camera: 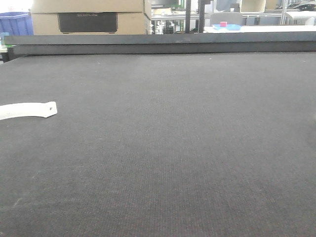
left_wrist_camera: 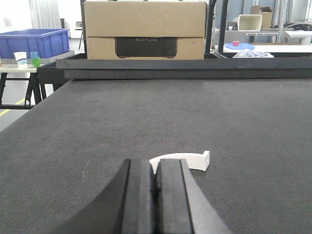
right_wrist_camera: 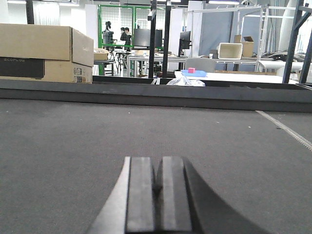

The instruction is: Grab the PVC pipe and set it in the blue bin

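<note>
The left end effector (left_wrist_camera: pixel 156 170) and right end effector (right_wrist_camera: pixel 157 170) are both pressed tight together, holding nothing. The white PVC pipe (left_wrist_camera: pixel 181 158) lies on the worktop (left_wrist_camera: pixel 146 112) just past the left end effector, not grabbed yet, and the blue bin (left_wrist_camera: pixel 32 41) sits far beyond it. The pipe's near end hides behind that end effector.

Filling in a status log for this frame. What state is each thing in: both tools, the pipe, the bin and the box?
Left tool: shut, empty.
Right tool: shut, empty.
PVC pipe: lying flat, not gripped.
Blue bin: upright, open top, contents hidden.
Cardboard box: closed.
</note>
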Tool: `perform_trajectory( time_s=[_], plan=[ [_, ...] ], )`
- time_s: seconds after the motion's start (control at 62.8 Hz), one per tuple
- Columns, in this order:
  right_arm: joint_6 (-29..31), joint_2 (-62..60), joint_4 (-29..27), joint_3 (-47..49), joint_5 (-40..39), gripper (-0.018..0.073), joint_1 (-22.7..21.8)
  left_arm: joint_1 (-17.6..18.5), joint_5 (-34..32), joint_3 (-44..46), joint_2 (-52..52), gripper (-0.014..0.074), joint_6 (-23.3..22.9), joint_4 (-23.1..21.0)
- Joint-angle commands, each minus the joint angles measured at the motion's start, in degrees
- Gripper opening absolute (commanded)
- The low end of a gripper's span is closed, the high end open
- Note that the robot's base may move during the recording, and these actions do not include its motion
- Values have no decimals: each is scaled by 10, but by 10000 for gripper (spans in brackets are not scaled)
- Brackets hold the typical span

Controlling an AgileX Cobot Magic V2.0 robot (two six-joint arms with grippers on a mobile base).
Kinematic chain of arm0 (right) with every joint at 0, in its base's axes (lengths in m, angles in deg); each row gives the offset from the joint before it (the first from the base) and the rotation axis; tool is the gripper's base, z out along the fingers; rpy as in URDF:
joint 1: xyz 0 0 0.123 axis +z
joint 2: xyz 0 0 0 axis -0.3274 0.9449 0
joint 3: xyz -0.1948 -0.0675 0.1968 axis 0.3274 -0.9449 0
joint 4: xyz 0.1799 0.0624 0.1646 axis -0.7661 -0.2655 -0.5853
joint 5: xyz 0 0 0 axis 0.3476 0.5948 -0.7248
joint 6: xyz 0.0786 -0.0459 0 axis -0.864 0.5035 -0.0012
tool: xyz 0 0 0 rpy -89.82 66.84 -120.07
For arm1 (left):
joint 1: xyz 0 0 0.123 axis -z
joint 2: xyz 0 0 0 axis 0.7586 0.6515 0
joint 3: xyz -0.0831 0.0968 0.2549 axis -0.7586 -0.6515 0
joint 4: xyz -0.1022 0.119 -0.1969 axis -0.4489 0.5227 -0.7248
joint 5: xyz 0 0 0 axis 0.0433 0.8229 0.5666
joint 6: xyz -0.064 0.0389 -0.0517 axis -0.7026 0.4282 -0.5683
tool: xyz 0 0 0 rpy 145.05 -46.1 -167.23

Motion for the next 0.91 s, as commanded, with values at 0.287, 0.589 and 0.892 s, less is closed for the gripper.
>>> perform_trajectory(
  time_s=[0.287,0.589,0.892],
  plan=[
    [1,-2,-1,0,-33,-163,-1,-3,-6,2,-2,-111,0,0],
    [1,-2,-67,0,-38,-163,-1,-3,-6,2,-2,-111,0,0],
    [1,-2,-81,80,70,-163,-1,-3,-6,2,-2,-111,0,20]
  ],
)
